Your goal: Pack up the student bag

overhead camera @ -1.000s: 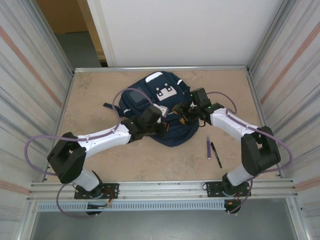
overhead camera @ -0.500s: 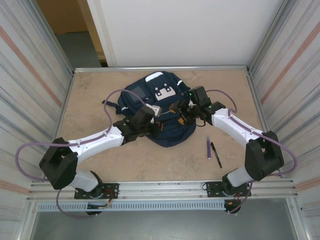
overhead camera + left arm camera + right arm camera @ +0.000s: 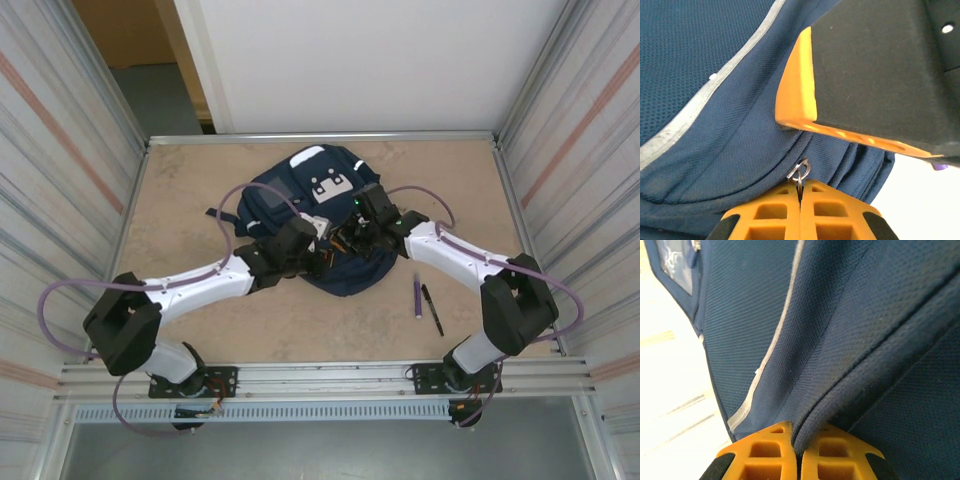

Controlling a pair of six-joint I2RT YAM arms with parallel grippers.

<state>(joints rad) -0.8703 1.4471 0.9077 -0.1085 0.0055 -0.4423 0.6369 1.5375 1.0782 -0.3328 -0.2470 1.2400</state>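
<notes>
Right hand (image 3: 347,240) shifted left, pinching student bag (image 3: 272,200)

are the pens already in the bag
No, the purple pen and black pen lie on the table, right of the bag.

Both arms reach forward and inward, elbows bent, wrists nearly meeting. Left tool (image 3: 800,192) closed, pinching a zipper ring (image 3: 799,170); right tool (image 3: 795,440) closed on a fold of the student bag (image 3: 850,340).
</notes>
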